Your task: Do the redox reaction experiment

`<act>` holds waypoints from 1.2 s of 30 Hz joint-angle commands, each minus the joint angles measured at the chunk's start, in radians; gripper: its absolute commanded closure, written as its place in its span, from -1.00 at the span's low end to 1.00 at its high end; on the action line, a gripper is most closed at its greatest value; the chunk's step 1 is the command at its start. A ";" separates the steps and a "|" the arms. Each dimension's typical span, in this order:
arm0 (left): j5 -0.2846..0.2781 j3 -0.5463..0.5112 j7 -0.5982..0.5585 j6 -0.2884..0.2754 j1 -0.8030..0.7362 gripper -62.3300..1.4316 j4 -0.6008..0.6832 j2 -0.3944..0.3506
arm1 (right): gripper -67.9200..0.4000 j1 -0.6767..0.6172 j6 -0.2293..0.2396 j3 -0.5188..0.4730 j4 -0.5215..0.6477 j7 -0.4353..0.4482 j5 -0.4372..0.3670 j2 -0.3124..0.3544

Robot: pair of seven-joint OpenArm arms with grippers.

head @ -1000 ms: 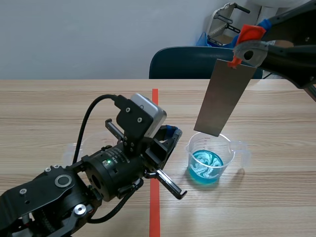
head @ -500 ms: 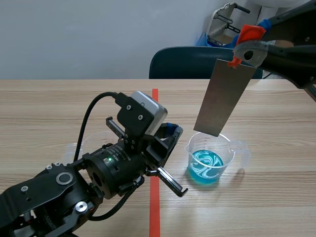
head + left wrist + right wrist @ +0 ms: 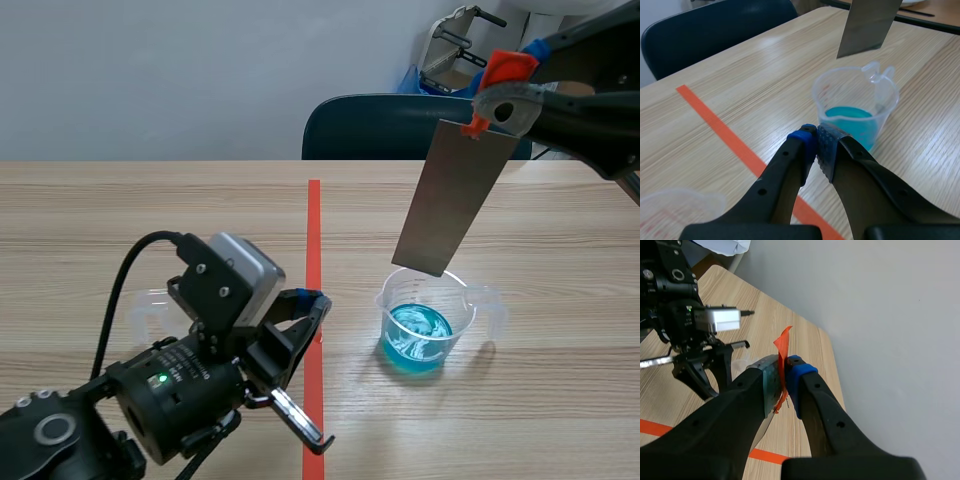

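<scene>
A clear beaker (image 3: 424, 322) holding blue liquid stands right of the orange tape line; the left wrist view shows the beaker (image 3: 856, 107) just ahead of my fingers. A grey metal plate (image 3: 452, 190) hangs upright above it, its lower edge just over the rim and clear of the liquid. My right gripper (image 3: 503, 82) is high at the right, shut on the orange tab (image 3: 783, 356) at the plate's top. My left gripper (image 3: 303, 304) sits low beside the tape line, shut on nothing, left of the beaker. The plate's lower end (image 3: 868, 26) shows above the beaker.
An empty clear beaker (image 3: 152, 300) stands at the left, mostly hidden behind my left arm, and shows as the empty beaker (image 3: 676, 210) beside my left gripper. A dark blue chair (image 3: 385, 125) stands behind the table's far edge. An orange tape line (image 3: 314, 250) runs down the table's middle.
My left arm has drawn back and lowered toward the near left, away from the blue beaker. The right arm and the plate have not moved.
</scene>
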State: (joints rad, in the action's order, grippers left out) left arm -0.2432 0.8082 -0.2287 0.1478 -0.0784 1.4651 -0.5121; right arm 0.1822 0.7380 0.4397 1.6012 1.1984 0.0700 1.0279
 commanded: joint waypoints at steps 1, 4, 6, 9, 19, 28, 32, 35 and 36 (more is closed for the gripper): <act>0.000 -0.018 -0.016 0.000 -0.031 0.88 0.058 -0.019 | 0.96 0.014 0.008 -0.016 0.010 0.012 -0.022 0.016; 0.000 -0.051 -0.023 0.007 -0.103 0.88 0.119 -0.067 | 0.96 0.014 0.008 -0.016 0.010 0.012 -0.022 0.016; 0.000 -0.077 -0.039 0.020 -0.157 0.87 0.159 -0.098 | 0.96 0.014 0.008 -0.016 0.010 0.012 -0.022 0.016; 0.000 -0.120 -0.045 0.023 -0.238 0.87 0.220 -0.143 | 0.96 0.014 0.008 -0.016 0.010 0.012 -0.022 0.016; 0.000 -0.312 -0.098 0.026 -0.535 0.87 0.384 -0.251 | 0.96 0.014 0.008 -0.016 0.010 0.012 -0.022 0.016; -0.007 -0.508 -0.148 0.026 -0.789 0.87 0.496 -0.301 | 0.96 0.014 0.008 -0.016 0.010 0.012 -0.022 0.016; -0.029 -0.592 -0.149 0.034 -0.883 0.87 0.526 -0.301 | 0.96 0.014 0.008 -0.016 0.010 0.012 -0.022 0.016; -0.064 -0.653 -0.149 0.049 -0.944 0.87 0.535 -0.300 | 0.96 0.014 0.008 -0.016 0.010 0.012 -0.022 0.016; -0.071 -0.674 -0.149 0.049 -0.962 0.87 0.536 -0.300 | 0.96 0.014 0.008 -0.016 0.010 0.012 -0.022 0.016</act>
State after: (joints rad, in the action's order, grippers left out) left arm -0.3080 0.1352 -0.3573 0.1989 -1.0363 1.9831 -0.8200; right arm 0.1822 0.7380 0.4397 1.6012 1.1957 0.0700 1.0279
